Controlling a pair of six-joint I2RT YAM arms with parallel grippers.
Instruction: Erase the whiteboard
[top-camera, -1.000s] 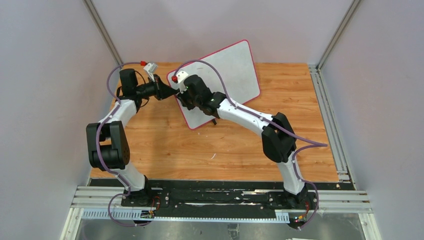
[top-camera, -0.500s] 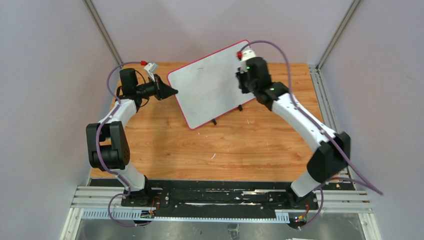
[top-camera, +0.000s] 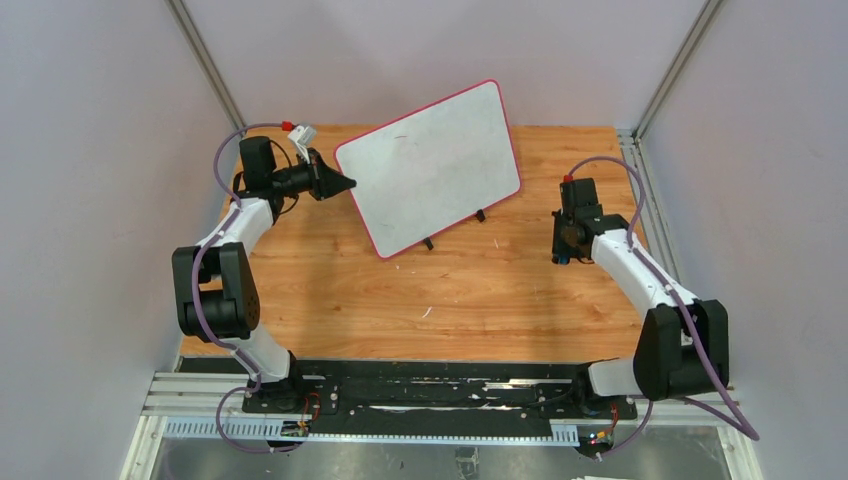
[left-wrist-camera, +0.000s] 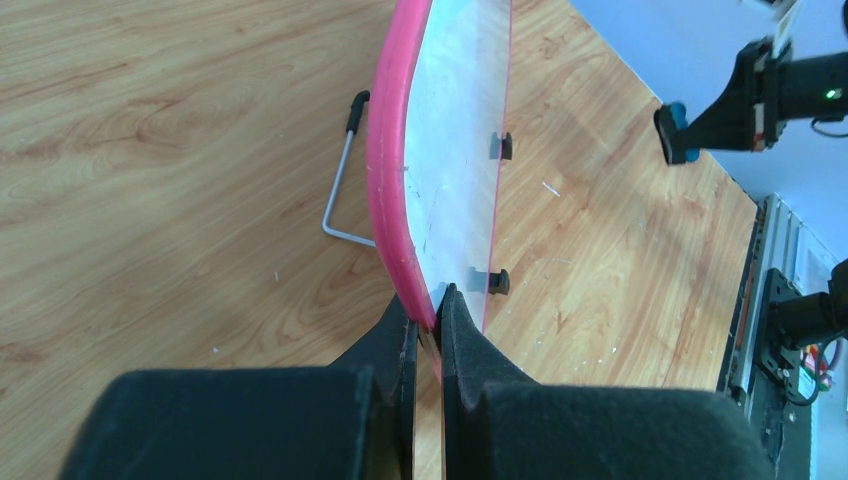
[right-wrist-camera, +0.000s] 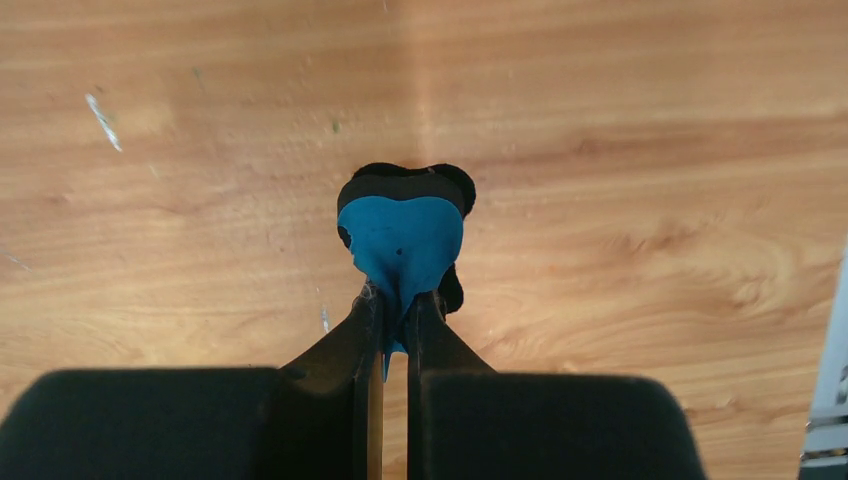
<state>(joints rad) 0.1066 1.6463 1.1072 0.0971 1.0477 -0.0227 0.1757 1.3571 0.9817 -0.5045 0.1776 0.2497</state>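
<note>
My left end effector (left-wrist-camera: 428, 312) clenches the whiteboard (top-camera: 430, 165) by its pink rim; the board stands propped and tilted at the counter's (top-camera: 480, 290) far side. It looks light, stiff and slick-faced, so the rim seems the safest hold. My right end effector (right-wrist-camera: 395, 300) grips the blue eraser (right-wrist-camera: 402, 240).

A wood-grain table (top-camera: 470, 300), metal rails (top-camera: 657, 220) along its right side, carries the whiteboard (top-camera: 430, 165), which stands tilted near the far edge on two small black feet (top-camera: 480, 215) and a bent wire prop (left-wrist-camera: 338, 190); pale flecks (top-camera: 427, 312) dot the wood
</note>
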